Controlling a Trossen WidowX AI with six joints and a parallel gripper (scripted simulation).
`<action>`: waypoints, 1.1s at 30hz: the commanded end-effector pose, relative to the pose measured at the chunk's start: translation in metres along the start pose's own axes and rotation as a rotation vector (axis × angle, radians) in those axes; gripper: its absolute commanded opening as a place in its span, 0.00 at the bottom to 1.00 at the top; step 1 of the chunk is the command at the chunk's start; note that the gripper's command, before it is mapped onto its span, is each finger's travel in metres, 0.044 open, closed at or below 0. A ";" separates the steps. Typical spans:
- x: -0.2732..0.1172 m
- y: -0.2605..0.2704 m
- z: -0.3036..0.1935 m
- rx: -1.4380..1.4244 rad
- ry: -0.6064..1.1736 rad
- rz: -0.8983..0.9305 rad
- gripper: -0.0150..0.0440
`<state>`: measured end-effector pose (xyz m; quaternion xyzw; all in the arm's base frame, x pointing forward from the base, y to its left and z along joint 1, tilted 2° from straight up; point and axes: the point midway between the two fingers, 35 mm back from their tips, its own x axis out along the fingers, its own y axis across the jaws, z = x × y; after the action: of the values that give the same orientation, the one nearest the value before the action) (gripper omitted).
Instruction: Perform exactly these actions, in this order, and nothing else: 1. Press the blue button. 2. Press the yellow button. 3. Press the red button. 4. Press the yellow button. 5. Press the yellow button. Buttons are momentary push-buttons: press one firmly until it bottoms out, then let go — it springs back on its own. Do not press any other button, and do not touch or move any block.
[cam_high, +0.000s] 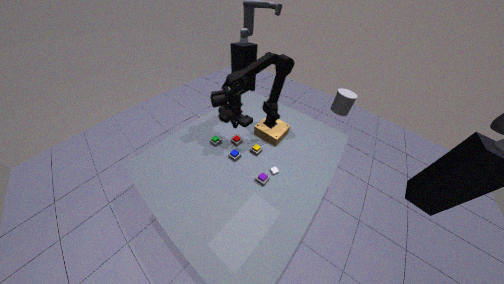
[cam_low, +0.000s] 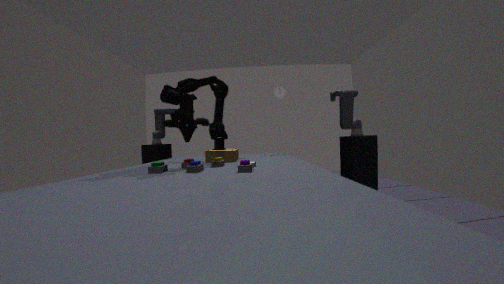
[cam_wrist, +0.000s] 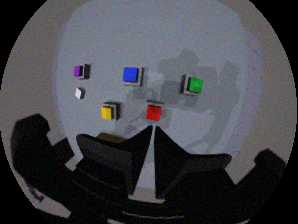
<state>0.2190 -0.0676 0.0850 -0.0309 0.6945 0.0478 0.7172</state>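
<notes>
My gripper (cam_low: 188, 140) (cam_wrist: 153, 128) is shut and empty. It hangs well above the table, with its tips just short of the red button in the wrist view and touching nothing. The red button (cam_high: 236, 139) (cam_low: 188, 161) (cam_wrist: 154, 113) stands below the gripper, unpressed. The blue button (cam_high: 234, 153) (cam_low: 195, 163) (cam_wrist: 131, 74) stands in front of the red one, unpressed. The yellow button (cam_high: 256, 148) (cam_low: 218, 159) (cam_wrist: 107, 112) stands beside the red one, near the wooden base, unpressed.
A green button (cam_high: 215, 139) (cam_low: 157, 164) (cam_wrist: 195, 85) stands on the other side of the red one. A purple button (cam_high: 263, 177) (cam_low: 245, 163) (cam_wrist: 78, 71) and a small white block (cam_high: 274, 170) (cam_wrist: 79, 93) lie farther out. The wooden base (cam_high: 272, 131) (cam_low: 222, 155) carries the arm.
</notes>
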 end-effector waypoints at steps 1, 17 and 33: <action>-0.012 0.001 -0.003 -0.005 0.009 0.004 0.29; -0.014 0.129 -0.022 -0.005 0.010 0.016 0.29; 0.048 0.131 -0.024 -0.005 0.010 0.017 0.29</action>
<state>0.1849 0.0609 0.0560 -0.0292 0.6974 0.0572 0.7138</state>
